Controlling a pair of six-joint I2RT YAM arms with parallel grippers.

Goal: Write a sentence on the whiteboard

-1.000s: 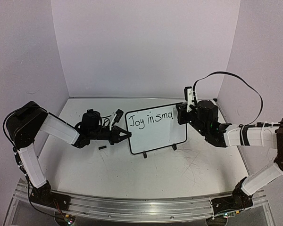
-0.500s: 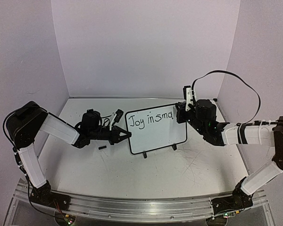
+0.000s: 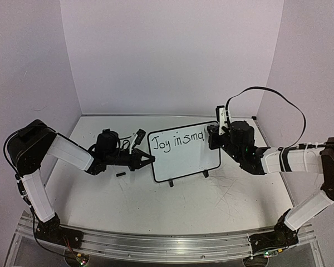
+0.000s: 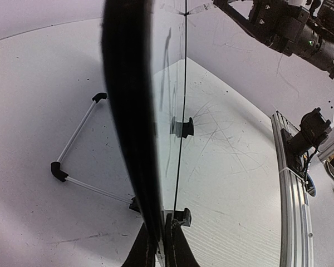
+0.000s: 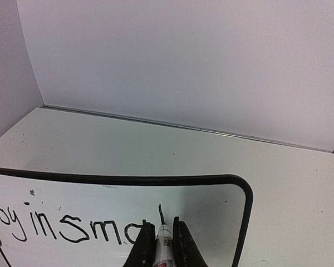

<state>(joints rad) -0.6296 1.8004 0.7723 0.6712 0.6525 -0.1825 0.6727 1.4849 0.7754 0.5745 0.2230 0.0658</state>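
Now one whiteboard (image 3: 185, 161) stands near the middle of the table (image 3: 172, 211) on two black feet (image 3: 171, 183). The sentence (image 3: 177, 141) is one line, "Joy in sma" plus one thin stroke. The left gripper (image 3: 151, 160) pinches the board's left rim. The right gripper (image 3: 215, 136) squeezes one marker (image 5: 164, 245), its tip at that stroke. Only a little white room lies between stroke and right rim; below the words there is plenty.

The whiteboard (image 3: 185, 161), white with a thin black frame and rounded corners, is standing on two small black feet at the centre of the top view. The sentence (image 3: 177, 141) is running along its upper edge in black handwriting, reading "Joy in sma" plus one short upright stroke.
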